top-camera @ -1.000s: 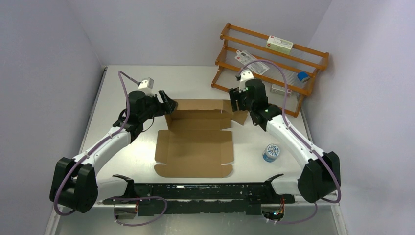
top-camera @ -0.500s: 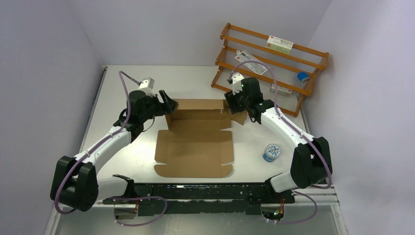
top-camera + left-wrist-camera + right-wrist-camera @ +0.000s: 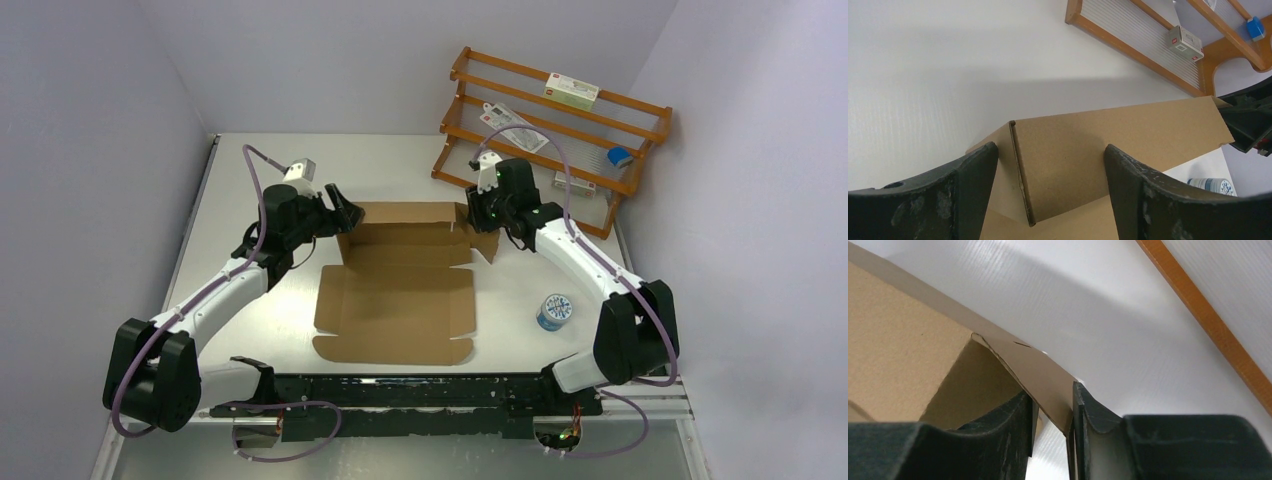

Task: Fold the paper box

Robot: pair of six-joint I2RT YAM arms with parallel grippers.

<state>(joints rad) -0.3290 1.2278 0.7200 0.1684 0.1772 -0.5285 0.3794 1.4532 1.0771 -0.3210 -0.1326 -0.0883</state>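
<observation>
The paper box [image 3: 395, 300] is a brown cardboard sheet mid-table. Its near flap lies flat and its far wall [image 3: 405, 214] stands up. My left gripper [image 3: 345, 215] is open at the far-left corner. In the left wrist view the gripper [image 3: 1050, 150] straddles the upright corner edge [image 3: 1020, 175], and neither finger touches the card. My right gripper [image 3: 478, 218] is at the far-right corner. In the right wrist view its jaws [image 3: 1051, 392] have narrowed around the side flap [image 3: 1045, 375]. The flap rests against the right finger [image 3: 1085, 405], and a gap shows by the left one.
A wooden rack [image 3: 560, 130] leans at the back right, holding white cartons [image 3: 571, 92] and a small blue item [image 3: 620, 156]. A round blue-and-white tin [image 3: 554, 311] stands right of the box. Walls close in on the left, back and right.
My right gripper swung left onto the box's far-right flap and its jaws narrowed around it. The box's near edge slid slightly left. The left arm stayed put.
</observation>
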